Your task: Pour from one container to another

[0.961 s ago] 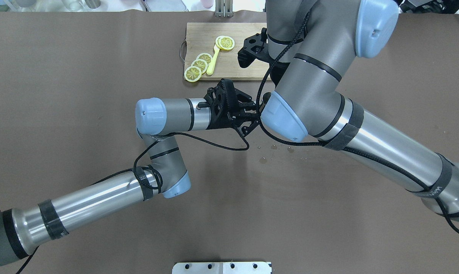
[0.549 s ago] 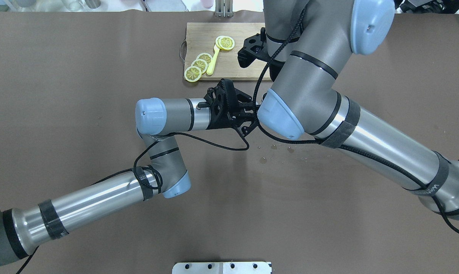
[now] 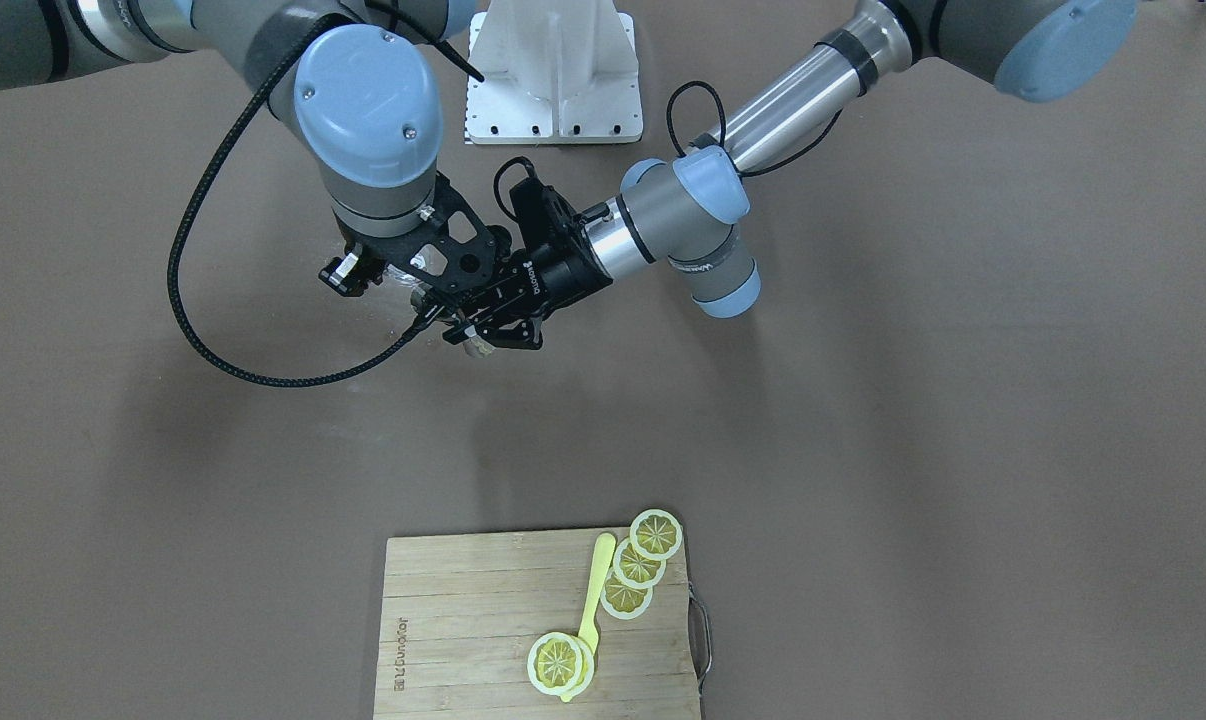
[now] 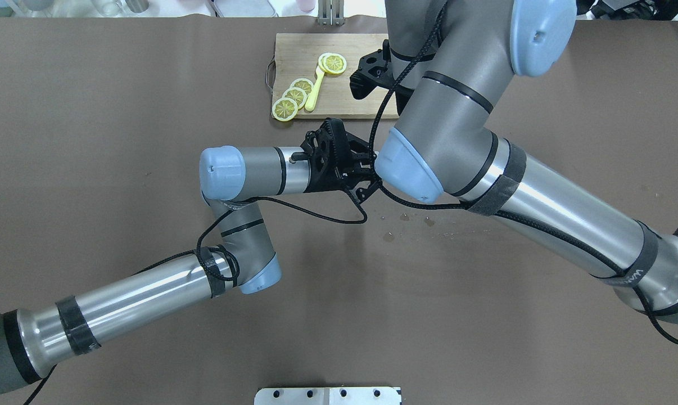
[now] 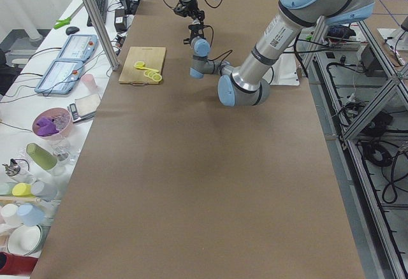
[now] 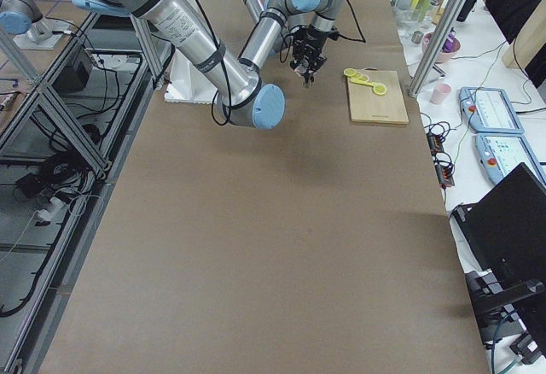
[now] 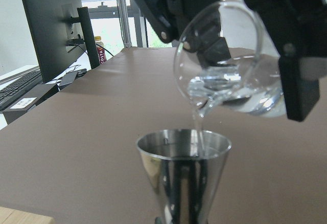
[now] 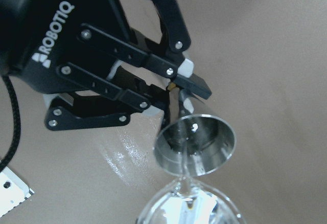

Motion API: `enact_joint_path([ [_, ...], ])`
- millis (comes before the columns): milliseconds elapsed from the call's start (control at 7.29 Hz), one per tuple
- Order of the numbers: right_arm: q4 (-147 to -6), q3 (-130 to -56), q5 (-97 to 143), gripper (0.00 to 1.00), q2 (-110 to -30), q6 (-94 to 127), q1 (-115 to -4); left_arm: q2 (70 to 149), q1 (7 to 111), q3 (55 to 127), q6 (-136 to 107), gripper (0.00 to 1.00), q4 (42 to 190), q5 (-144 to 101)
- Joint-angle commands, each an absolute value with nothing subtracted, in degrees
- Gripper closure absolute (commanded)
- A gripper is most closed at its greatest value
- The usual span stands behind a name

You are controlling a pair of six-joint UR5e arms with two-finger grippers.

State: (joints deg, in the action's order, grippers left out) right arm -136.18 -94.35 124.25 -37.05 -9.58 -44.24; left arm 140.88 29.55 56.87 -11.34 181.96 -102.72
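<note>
**A:** Front view first. Where are the containers?

**B:** In the air over mid-table, where the right gripper [image 3: 413, 290] meets the left gripper [image 3: 483, 335]. Both vessels are too small to read here. The board [image 3: 463, 610] with lemon slices [image 3: 655, 533] lies well apart.

**A:** Overhead?

**B:** The right arm [image 4: 446, 112] hides the right jaws and part of the left ones. Drops [image 4: 405, 217] lie on the table [image 4: 120, 112] near the pour spot, so I judge a miss to be a real risk.

**A:** The 2 side views?

**B:** Too distant to show the jaws in detail.

**A:** Left wrist?

**B:** The glass [image 7: 230, 65] is tipped, mouth down. A thin stream [image 7: 199, 127] falls inside the rim of the cup [image 7: 184, 168]. The right jaws are clamped on the glass body.

**A:** What could go wrong?

**B:** More tilt could throw the stream past the far rim. Less tilt could let water cling to the rounded lip and dribble outside. The cup is small and could overfill quickly. Smooth, wet glass could also twist in the grip.

**A:** Right wrist?

**B:** The left jaws are clamped on the cup's narrow lower part, and the stream drops into its mouth.

**A:** Materials?

**B:** The cup is polished steel, a mirror-bright cone with a thin rim. The glass is clear, rounded and slick. The table cover is matte brown.
</note>
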Motion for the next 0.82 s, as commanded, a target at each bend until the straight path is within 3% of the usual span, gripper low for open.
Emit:
enact_joint_path([
  [0,-136.7,-94.6,124.0,1.0,-37.0,-10.0,-44.4,140.7,29.4,56.9,-11.3,1.0,182.4,-102.7],
  [686,-130.2,-96.9,123.1,1.0,-38.9,-12.4,-44.7,140.7,29.3,56.9,-11.2,1.0,182.5,-102.7],
])
